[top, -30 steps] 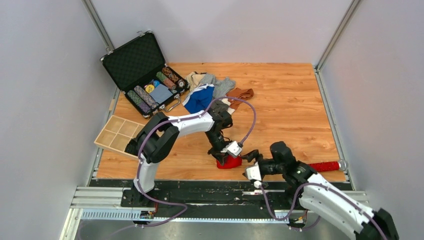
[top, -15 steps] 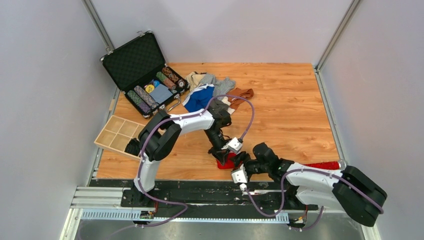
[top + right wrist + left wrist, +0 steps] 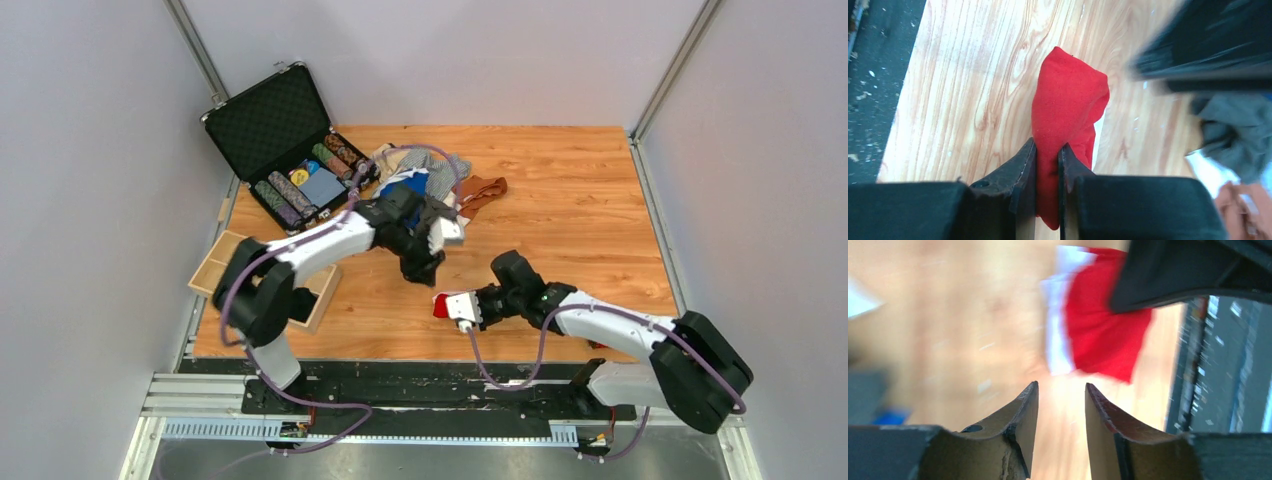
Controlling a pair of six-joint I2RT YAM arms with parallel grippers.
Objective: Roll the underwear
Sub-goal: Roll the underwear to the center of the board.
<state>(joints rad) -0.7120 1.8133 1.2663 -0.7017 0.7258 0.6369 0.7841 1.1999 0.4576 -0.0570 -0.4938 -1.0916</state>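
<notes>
A small red underwear with a white edge lies bunched on the wooden table near the front. My right gripper is shut on it; in the right wrist view the red cloth is pinched between the two fingers of that gripper. My left gripper hangs open and empty a short way behind it. In the left wrist view, which is blurred, the jaws of this gripper stand apart, with the red underwear beyond them. More underwear, blue, grey, brown and beige, lies heaped behind the left arm.
An open black case with poker chips stands at the back left. A wooden compartment tray hangs over the table's left edge. Grey cloth and brown cloth from the heap show at the right of the right wrist view.
My left gripper has opened, let go of the red underwear and drawn back toward the heap. My right gripper has reached in leftward and shut on the red underwear.
</notes>
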